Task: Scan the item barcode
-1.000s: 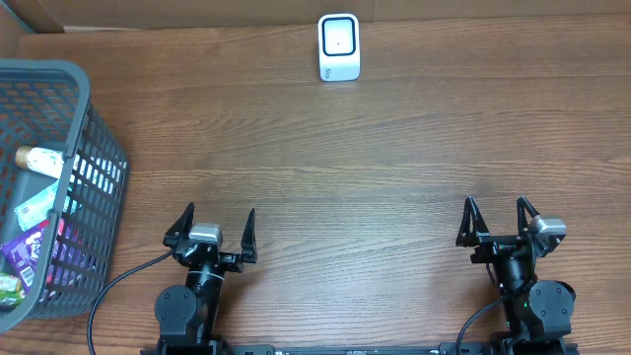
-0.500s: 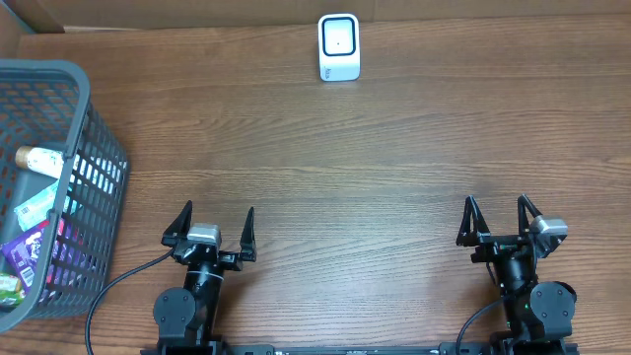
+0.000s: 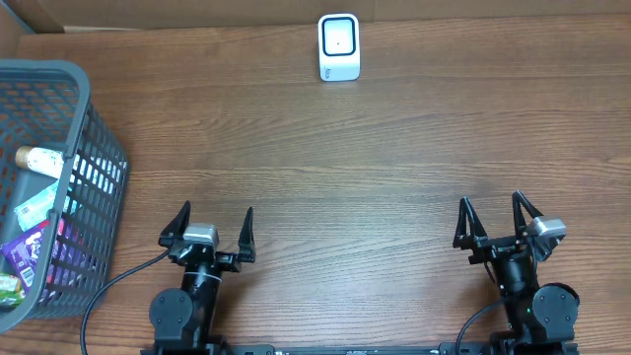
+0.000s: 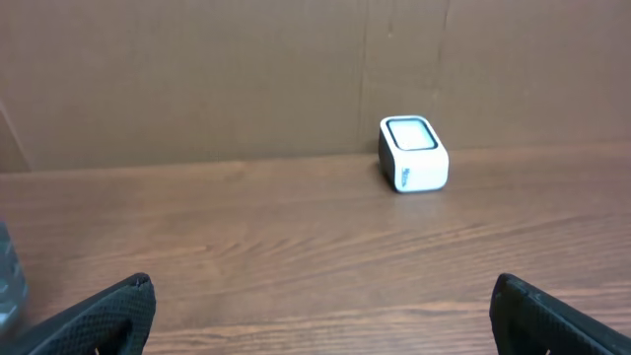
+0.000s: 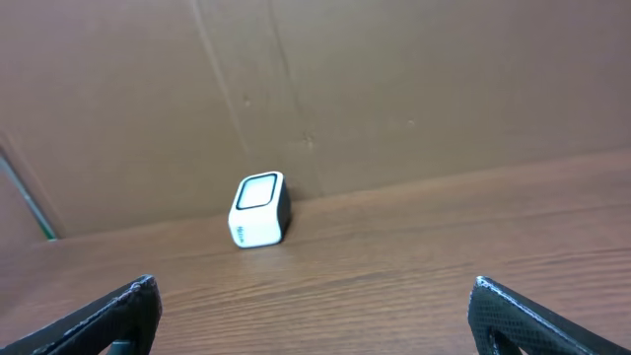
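Note:
A white barcode scanner (image 3: 338, 46) with a dark-rimmed pale window stands at the far edge of the wooden table, also seen as the scanner (image 4: 413, 153) in the left wrist view and the scanner (image 5: 258, 209) in the right wrist view. Items lie in a grey basket (image 3: 94, 128) at the left: a pale bottle (image 3: 39, 160), a teal pack (image 3: 35, 206) and a purple pack (image 3: 30, 248). My left gripper (image 3: 210, 225) stands open near the front edge, right of the basket, nothing between its fingers. My right gripper (image 3: 491, 216) is open at the front right, likewise empty.
A cardboard wall (image 4: 246, 69) rises behind the table's far edge. The basket's mesh wall stands close to the left arm. Bare wood (image 3: 335, 168) lies between the grippers and the scanner.
Both grippers have shifted very slightly; their jaws stay wide. Nothing else has moved.

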Action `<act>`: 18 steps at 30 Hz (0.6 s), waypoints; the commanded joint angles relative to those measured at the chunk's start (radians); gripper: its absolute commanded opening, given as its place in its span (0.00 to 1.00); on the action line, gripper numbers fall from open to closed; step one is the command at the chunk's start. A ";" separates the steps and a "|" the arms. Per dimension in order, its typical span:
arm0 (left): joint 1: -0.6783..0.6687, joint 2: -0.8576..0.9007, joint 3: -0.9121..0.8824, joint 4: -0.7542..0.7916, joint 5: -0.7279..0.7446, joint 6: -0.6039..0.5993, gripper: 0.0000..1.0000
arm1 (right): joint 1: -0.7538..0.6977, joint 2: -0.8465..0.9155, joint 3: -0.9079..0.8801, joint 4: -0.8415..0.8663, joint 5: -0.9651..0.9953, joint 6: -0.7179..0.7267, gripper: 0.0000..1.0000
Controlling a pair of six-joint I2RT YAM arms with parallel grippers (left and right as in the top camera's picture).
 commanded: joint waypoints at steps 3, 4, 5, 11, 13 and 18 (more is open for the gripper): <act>-0.002 -0.007 0.080 -0.015 -0.014 -0.018 1.00 | 0.005 -0.011 -0.005 0.011 -0.063 0.000 1.00; -0.002 -0.007 0.087 -0.019 -0.014 -0.018 1.00 | 0.005 -0.011 0.000 0.011 -0.080 0.000 1.00; -0.002 -0.007 0.093 -0.024 -0.014 -0.018 1.00 | 0.005 -0.011 0.004 0.011 -0.085 0.000 1.00; -0.002 -0.007 0.111 -0.034 -0.013 -0.023 1.00 | 0.005 -0.011 0.033 0.011 -0.132 0.000 1.00; -0.002 -0.007 0.119 -0.036 -0.011 -0.026 1.00 | 0.005 -0.011 0.037 0.011 -0.151 0.000 1.00; -0.002 -0.006 0.131 -0.055 -0.010 -0.025 1.00 | 0.005 -0.011 0.045 0.010 -0.189 0.000 1.00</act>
